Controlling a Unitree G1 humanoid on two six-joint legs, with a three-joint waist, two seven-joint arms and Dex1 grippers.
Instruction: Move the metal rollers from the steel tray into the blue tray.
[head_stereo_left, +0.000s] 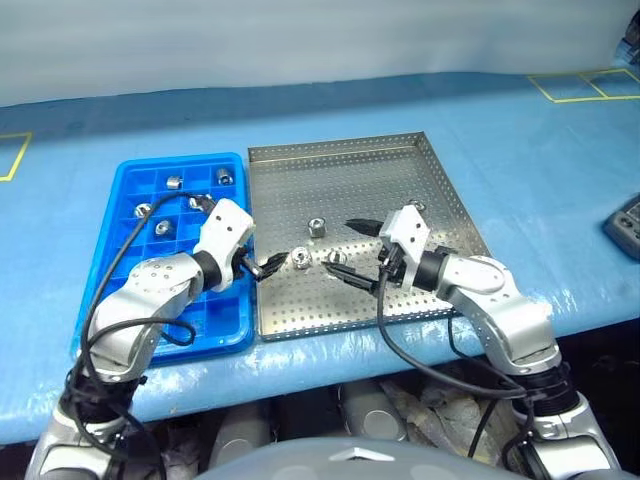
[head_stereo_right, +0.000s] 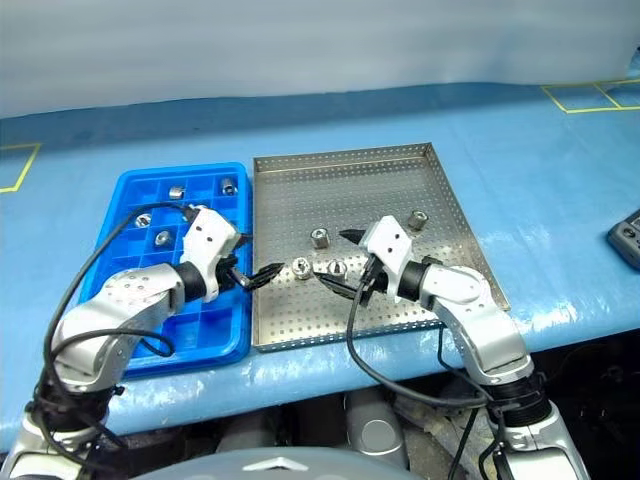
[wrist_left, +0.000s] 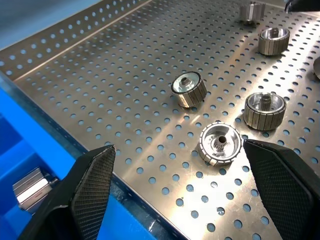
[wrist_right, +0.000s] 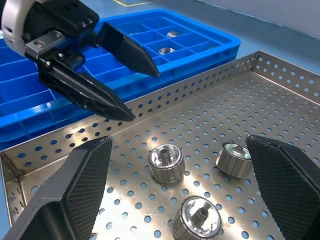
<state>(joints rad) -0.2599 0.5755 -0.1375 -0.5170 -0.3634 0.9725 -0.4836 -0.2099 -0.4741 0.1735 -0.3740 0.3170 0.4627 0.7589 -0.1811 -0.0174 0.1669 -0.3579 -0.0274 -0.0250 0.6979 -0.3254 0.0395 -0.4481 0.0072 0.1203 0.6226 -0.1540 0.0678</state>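
Both grippers, left and right, hover spread and empty over metal rollers near the steel tray's front-left edge, beside the blue tray, judged approaching; next, close on one

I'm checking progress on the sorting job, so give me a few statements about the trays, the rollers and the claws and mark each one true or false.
1. Both claws are open. True: the left claw and the right claw both stand wide and hold nothing.
2. The steel tray has no rollers left. False: four rollers lie on its perforated floor.
3. The blue tray already holds some rollers. True: several sit in its far compartments.
4. The blue tray lies to the right of the steel tray. False: it lies to its left, right beside it.
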